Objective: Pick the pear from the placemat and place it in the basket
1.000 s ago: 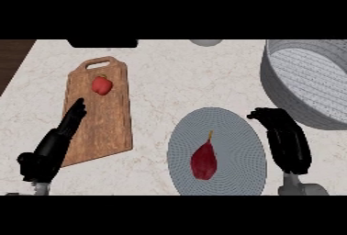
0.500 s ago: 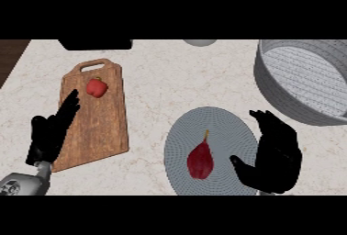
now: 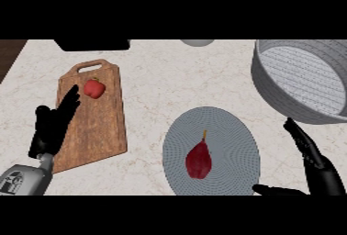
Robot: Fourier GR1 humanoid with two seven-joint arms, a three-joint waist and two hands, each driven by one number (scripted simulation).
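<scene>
Seemingly empty, right hand [image 3: 318, 172] fingers [image 3: 298, 135] spread

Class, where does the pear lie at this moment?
In the head view, the pear lies on the round grey placemat, right of the cutting board, below-left of the basket.

Black left hand [image 3: 51, 128] on grey forearm [image 3: 21, 181]; right hand [image 3: 317, 167] black, its forearm seemingly hidden.

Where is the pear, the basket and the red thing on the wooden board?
pear [image 3: 198, 160], head view, middle of its body.
basket [image 3: 271, 87], head view, grey outer wall.
red fruit [image 3: 94, 88], head view, its centre.
</scene>
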